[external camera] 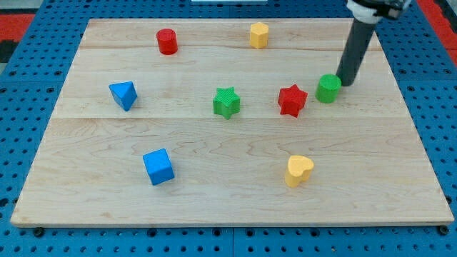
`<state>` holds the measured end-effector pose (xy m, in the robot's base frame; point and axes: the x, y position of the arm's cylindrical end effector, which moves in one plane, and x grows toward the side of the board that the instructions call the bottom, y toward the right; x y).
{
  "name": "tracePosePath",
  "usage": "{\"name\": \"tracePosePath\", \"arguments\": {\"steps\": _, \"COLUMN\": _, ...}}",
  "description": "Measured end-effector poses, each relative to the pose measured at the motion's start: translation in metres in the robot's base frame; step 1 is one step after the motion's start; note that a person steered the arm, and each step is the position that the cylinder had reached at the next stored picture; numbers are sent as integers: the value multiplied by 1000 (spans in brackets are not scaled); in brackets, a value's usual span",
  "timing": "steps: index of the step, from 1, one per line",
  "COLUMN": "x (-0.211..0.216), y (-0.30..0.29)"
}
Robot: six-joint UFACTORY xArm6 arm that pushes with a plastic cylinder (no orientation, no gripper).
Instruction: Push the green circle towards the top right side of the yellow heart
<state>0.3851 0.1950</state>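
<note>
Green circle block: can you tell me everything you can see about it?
The green circle is a short, bright green cylinder that looks like smooth plastic. It stands upright with its flat round top facing up, on the wooden board near the view's right. My tip sits right against its right side, seemingly touching. The red star lies just to its left, apart from it. The yellow heart lies below it, nearer the view's bottom.

The robot's arm ends in a straight rod [355,53]. The rod is dark grey, almost black, round and smooth like a thick stick. It looks the same width all the way down. My tip [347,83] is the flat bottom end of it. At the top of the view, the rod goes into a black and white part [373,8], mostly cut off.
</note>
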Motion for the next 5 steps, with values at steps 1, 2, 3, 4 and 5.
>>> {"name": "tracePosePath", "arguments": {"steps": 1, "x": -24, "y": -37}}
{"name": "tracePosePath", "arguments": {"steps": 2, "x": -27, "y": -51}}
{"name": "tracePosePath", "arguments": {"steps": 3, "x": 2, "y": -63}}
{"name": "tracePosePath", "arguments": {"steps": 4, "x": 30, "y": -35}}
{"name": "tracePosePath", "arguments": {"steps": 5, "x": 79, "y": -29}}
